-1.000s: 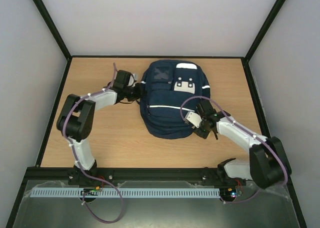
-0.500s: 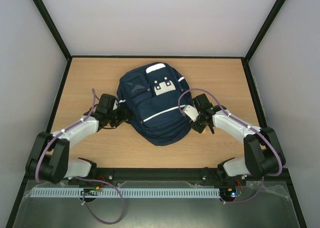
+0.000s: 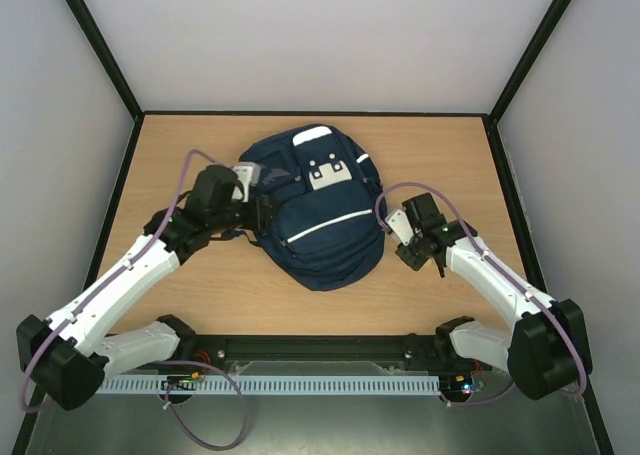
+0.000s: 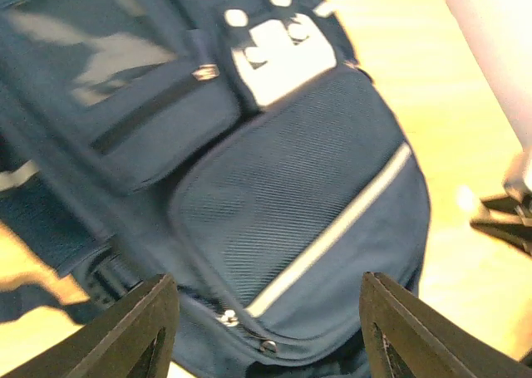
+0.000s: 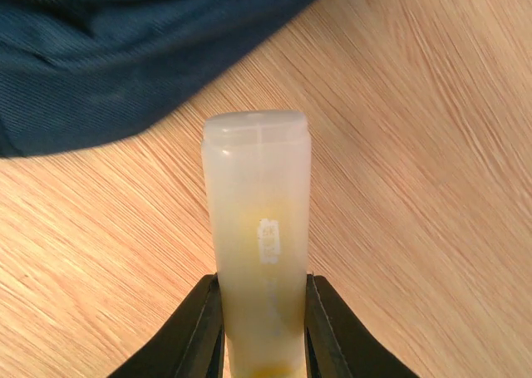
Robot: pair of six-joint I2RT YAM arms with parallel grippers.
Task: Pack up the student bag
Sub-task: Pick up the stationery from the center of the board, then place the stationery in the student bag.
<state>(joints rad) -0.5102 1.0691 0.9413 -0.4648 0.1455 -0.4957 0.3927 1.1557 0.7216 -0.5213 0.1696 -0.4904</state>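
**Opening the Student Bag for Loading**

**Position of parts**
- Student bag: flat on the counter, near centre, front panel up. Top end toward 12 o'clock, base toward 6 o'clock. No open compartment visible from either wrist view.
- Left tool: fingers spread apart, nothing between them, poised over the bag's 9 o'clock side and looking down on the mesh front pocket.
- Right tool: clamped on a pale translucent tube, just off the bag's 4 o'clock edge, tube end over bare counter.

**Recommended procedure (judgement from the present layout)**
1. Select one zip pull near the lower pocket seam. Avoid pinching the surrounding fabric.
2. Lower the left tool squarely, one finger on each side of the pull, then close firmly.
3. Draw along the zip line, not upward, since soft fabric is likely to lift and bunch.
4. Hold the right tool clear of the 4 o'clock edge until an opening shows, keeping the tube level in the grip.
5. Insert the tube cap-first only after the pocket mouth gapes.

**Caution**
Likely fault: bag sliding across the smooth counter under a sideways pull. Keep the draw short and slow.
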